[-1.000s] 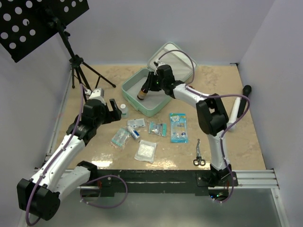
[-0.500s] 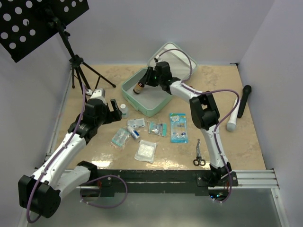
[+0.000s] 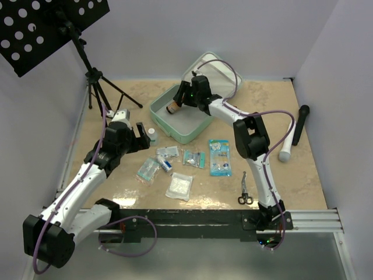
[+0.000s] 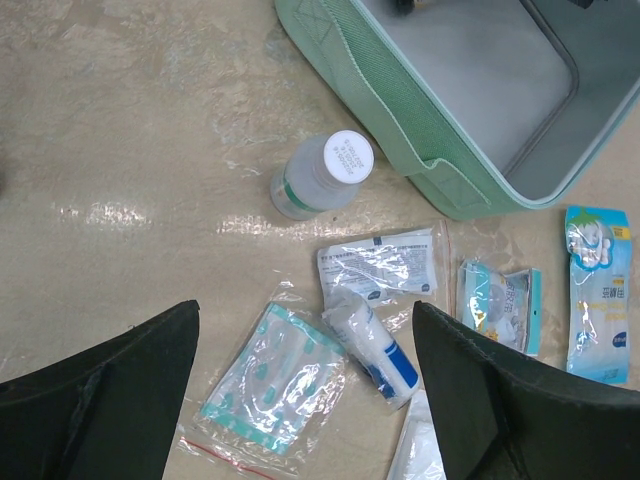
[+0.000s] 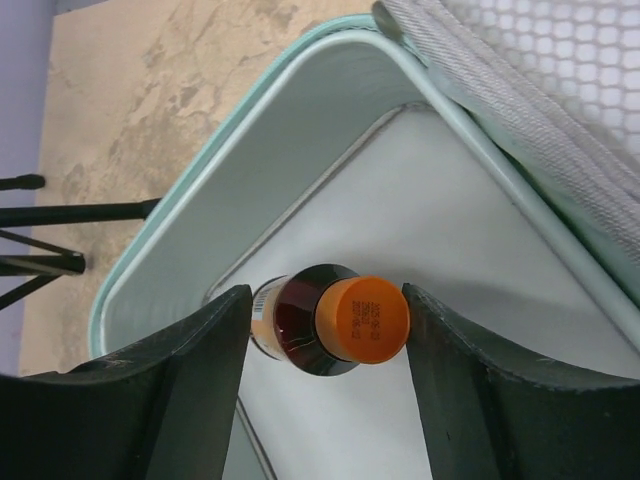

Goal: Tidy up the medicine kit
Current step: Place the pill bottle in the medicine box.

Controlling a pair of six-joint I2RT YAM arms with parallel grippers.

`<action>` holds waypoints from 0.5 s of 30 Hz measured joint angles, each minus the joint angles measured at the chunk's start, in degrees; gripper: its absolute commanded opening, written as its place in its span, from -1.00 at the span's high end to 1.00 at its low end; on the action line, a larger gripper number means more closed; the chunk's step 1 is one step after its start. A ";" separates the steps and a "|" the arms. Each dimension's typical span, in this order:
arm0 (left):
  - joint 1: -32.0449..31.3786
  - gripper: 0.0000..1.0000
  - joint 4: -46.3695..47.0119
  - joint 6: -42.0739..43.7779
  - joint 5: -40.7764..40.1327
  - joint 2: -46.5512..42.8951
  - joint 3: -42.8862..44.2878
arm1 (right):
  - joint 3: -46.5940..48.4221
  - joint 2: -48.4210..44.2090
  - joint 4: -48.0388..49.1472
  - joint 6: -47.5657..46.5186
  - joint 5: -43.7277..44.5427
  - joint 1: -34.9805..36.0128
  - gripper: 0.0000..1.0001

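Over the last second our right arm has drawn in and carried the brown glass bottle with the orange cap (image 5: 330, 320) a little further toward the left end of the case. Our right gripper (image 5: 325, 300) now has a finger close on each side of that bottle. From the wrist view we cannot tell whether the fingers are pressing it or only flanking it.

The mint-green hinged zip medicine kit (image 3: 175, 131) lies open at the far middle of the beige marbled table (image 3: 280, 105), with its lid tipped back and its pale grey lining showing.

Our left gripper (image 4: 305, 320) hangs with its fingers spread wide and nothing between them. It hovers above a scatter of clear plastic packets (image 4: 380, 265) just beside the kit's near wall. A small clear bottle with a white cap (image 4: 320, 175) stands upright beside them.
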 measured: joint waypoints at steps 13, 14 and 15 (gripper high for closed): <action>0.00 -0.83 0.00 0.00 0.02 0.44 0.02 | 2.12 0.00 -6.93 -4.90 8.79 0.00 -0.36; 0.00 -0.83 0.00 0.00 0.02 0.50 0.00 | 2.91 0.00 -7.61 -5.33 9.75 0.00 -0.36; 0.00 -0.83 0.00 0.00 0.02 0.59 0.00 | 3.34 0.00 -7.76 -5.66 10.34 0.00 -0.36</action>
